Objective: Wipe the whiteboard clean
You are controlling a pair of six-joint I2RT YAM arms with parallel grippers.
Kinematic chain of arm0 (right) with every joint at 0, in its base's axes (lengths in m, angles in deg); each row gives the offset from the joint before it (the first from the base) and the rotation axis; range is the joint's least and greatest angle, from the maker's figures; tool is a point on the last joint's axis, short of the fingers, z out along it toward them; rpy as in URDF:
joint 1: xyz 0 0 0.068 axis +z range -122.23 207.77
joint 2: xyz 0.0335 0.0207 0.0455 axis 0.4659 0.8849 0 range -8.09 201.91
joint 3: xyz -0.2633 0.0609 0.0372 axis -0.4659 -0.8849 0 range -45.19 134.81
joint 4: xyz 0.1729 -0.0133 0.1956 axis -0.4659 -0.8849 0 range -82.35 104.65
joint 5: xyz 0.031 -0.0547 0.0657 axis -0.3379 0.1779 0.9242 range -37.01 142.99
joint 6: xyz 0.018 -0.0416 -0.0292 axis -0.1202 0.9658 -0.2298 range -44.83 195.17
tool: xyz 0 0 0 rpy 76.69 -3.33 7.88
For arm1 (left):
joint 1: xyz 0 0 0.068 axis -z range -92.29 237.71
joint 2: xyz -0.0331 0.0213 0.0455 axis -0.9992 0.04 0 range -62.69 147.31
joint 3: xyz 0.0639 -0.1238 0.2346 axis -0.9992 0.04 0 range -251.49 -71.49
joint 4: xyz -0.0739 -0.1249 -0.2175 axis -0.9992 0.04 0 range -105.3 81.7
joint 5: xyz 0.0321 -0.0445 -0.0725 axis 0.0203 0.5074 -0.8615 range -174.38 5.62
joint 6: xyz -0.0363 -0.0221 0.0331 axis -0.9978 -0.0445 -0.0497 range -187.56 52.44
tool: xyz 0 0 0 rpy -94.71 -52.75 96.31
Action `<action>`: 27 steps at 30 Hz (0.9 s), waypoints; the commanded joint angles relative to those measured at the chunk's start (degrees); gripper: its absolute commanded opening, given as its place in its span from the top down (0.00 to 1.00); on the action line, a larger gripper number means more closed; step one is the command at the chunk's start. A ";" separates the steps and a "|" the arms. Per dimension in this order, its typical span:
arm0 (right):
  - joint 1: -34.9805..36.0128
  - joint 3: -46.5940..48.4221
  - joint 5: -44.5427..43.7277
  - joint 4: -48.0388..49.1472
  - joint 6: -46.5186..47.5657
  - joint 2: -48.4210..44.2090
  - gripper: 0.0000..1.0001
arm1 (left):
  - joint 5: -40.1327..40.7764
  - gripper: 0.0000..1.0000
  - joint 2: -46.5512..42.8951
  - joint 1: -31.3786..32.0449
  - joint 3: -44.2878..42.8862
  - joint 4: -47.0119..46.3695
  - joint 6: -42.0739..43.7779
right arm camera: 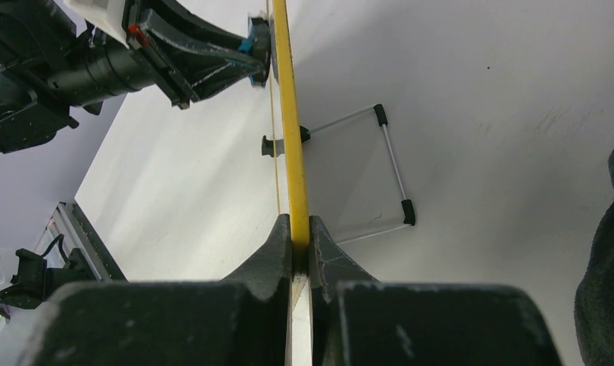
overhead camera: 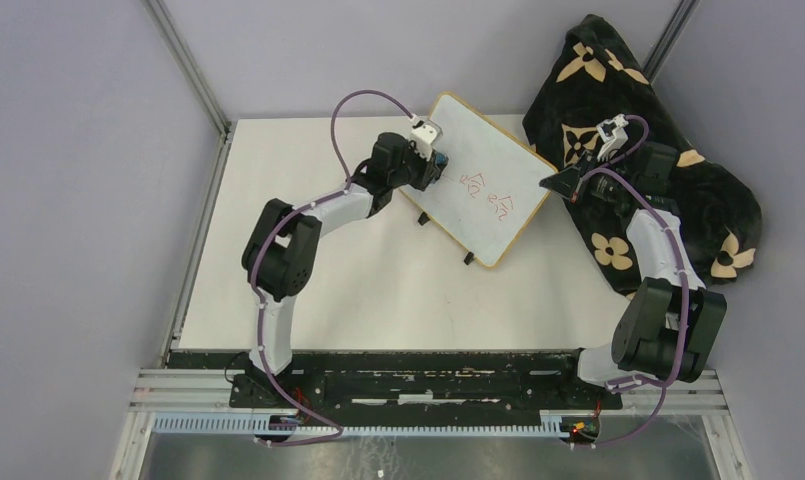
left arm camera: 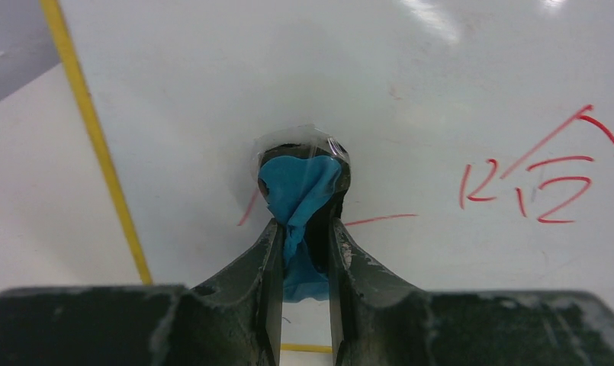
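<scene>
The whiteboard (overhead camera: pixel 483 185) with a light-wood frame lies tilted at the back of the table, red marks near its middle. My left gripper (overhead camera: pixel 440 160) is shut on a small blue eraser (left arm camera: pixel 297 191) pressed against the board's left part (left arm camera: pixel 410 84), left of the red marks (left arm camera: pixel 544 179). My right gripper (overhead camera: pixel 555 182) is shut on the board's right edge; in the right wrist view the fingers (right arm camera: pixel 277 248) pinch the yellow-looking frame (right arm camera: pixel 292 145), with the left gripper (right arm camera: pixel 254 53) beyond.
A black blanket with tan flower patterns (overhead camera: pixel 628 110) lies at the back right, under my right arm. The board's wire stand with black feet (right arm camera: pixel 364 171) shows beneath it. The white table (overhead camera: pixel 328 280) extends in front.
</scene>
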 commanded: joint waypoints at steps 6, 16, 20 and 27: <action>1.54 0.28 0.36 -3.12 3.54 0.90 0.99 | -3.29 0.97 -5.10 5.59 3.36 -3.31 -3.99; 1.59 0.59 0.31 -3.38 3.65 1.35 0.99 | -0.74 0.97 0.22 0.51 -4.19 0.14 -4.20; 1.63 0.74 0.38 -3.47 3.73 1.76 0.99 | -0.07 0.97 1.86 -3.39 -6.97 0.72 -3.78; 1.68 0.98 0.29 -3.47 3.75 2.17 0.99 | 0.08 0.97 3.49 -7.55 -10.35 1.74 -4.23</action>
